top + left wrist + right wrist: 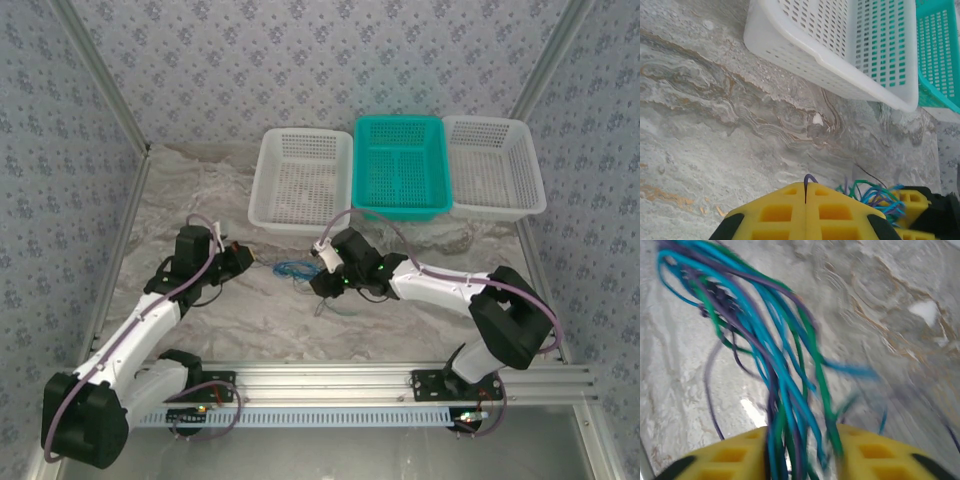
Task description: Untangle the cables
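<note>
The cables (293, 268) form a small blue, teal-green and dark purple tangle on the marbled tabletop between the two grippers. My left gripper (247, 258) sits just left of it. In the left wrist view its yellow fingers (806, 192) are pressed together on a loop of the dark purple cable (810, 178), and the rest of the tangle (875, 195) lies to the right. My right gripper (322, 274) is at the tangle's right side. In the right wrist view its fingers (802, 450) stand apart, with a blurred bundle of cables (765, 345) running loosely through the gap.
Three baskets stand in a row at the back: a white one (300, 180), a teal one (400, 165) and another white one (495, 165). The white basket's wall (830, 60) is close ahead of the left wrist. Metal frame posts and patterned walls enclose the table.
</note>
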Robot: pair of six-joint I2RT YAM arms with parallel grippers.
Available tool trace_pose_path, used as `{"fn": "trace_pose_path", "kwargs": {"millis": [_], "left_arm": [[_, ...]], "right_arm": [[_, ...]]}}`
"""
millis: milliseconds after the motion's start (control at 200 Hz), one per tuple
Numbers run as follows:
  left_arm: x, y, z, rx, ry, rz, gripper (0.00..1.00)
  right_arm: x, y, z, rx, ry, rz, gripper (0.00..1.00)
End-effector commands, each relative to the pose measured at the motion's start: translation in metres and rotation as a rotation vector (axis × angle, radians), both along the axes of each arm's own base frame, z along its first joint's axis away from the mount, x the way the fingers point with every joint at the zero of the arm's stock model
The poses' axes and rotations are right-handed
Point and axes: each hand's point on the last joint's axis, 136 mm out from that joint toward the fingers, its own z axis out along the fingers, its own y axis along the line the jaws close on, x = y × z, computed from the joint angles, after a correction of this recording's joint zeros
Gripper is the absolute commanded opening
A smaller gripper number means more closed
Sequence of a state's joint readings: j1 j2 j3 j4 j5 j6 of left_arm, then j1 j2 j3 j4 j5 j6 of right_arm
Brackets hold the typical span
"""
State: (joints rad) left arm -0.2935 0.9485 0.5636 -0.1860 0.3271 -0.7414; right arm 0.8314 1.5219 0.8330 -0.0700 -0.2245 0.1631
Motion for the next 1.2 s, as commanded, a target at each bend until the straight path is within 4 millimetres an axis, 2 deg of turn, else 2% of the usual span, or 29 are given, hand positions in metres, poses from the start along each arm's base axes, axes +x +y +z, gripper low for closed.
{"fn": "trace_pose_path", "kwargs": {"millis": [0, 45, 170, 255, 340, 465, 565, 650, 705, 730, 820, 894, 999, 1054, 1119, 1194], "left_arm": [[0.009, 0.001, 0.013, 0.009, -0.072, -0.003, 0.0], [0.008, -0.002, 0.015, 0.014, -0.084, -0.018, 0.0], [0.005, -0.013, 0.01, 0.036, -0.083, -0.071, 0.0], [0.004, -0.021, 0.005, 0.048, -0.067, -0.1, 0.0], [0.005, -0.028, 0.003, 0.062, -0.065, -0.118, 0.0], [0.005, -0.035, 0.008, 0.087, -0.077, -0.13, 0.0], [0.005, -0.037, 0.012, 0.093, -0.082, -0.12, 0.01], [0.005, -0.039, 0.013, 0.091, -0.081, -0.12, 0.01], [0.005, -0.04, 0.013, 0.094, -0.084, -0.121, 0.01], [0.004, -0.04, 0.012, 0.096, -0.083, -0.122, 0.01], [0.004, -0.039, 0.011, 0.107, -0.084, -0.118, 0.01], [0.004, -0.036, 0.009, 0.127, -0.08, -0.113, 0.01], [0.002, -0.031, 0.006, 0.158, -0.074, -0.104, 0.03], [0.003, -0.028, 0.004, 0.172, -0.075, -0.089, 0.08], [0.005, -0.024, 0.003, 0.181, -0.078, -0.069, 0.23], [0.007, -0.019, 0.004, 0.192, -0.084, -0.037, 0.46]], "right_arm": [[-0.001, -0.02, -0.019, -0.094, 0.033, -0.063, 0.49], [-0.002, -0.019, -0.011, -0.082, 0.015, -0.06, 0.52], [-0.003, -0.01, 0.031, 0.002, -0.079, -0.029, 0.62], [-0.008, 0.006, 0.058, 0.08, -0.159, 0.033, 0.71], [-0.005, 0.023, 0.074, 0.142, -0.235, 0.066, 0.77], [0.008, 0.048, 0.083, 0.191, -0.315, 0.071, 0.78], [0.01, 0.075, 0.082, 0.228, -0.393, 0.129, 0.77], [0.016, 0.093, 0.074, 0.22, -0.483, 0.149, 0.75], [0.023, 0.101, 0.065, 0.202, -0.535, 0.153, 0.71], [0.028, 0.105, 0.061, 0.191, -0.558, 0.146, 0.66], [0.041, 0.112, 0.053, 0.182, -0.584, 0.099, 0.28], [0.038, 0.116, 0.054, 0.204, -0.587, 0.093, 0.1], [0.026, 0.117, 0.049, 0.173, -0.571, 0.126, 0.09], [0.019, 0.116, 0.046, 0.159, -0.553, 0.147, 0.09], [0.013, 0.113, 0.043, 0.154, -0.541, 0.155, 0.07], [0.007, 0.109, 0.044, 0.17, -0.52, 0.154, 0.01]]}}
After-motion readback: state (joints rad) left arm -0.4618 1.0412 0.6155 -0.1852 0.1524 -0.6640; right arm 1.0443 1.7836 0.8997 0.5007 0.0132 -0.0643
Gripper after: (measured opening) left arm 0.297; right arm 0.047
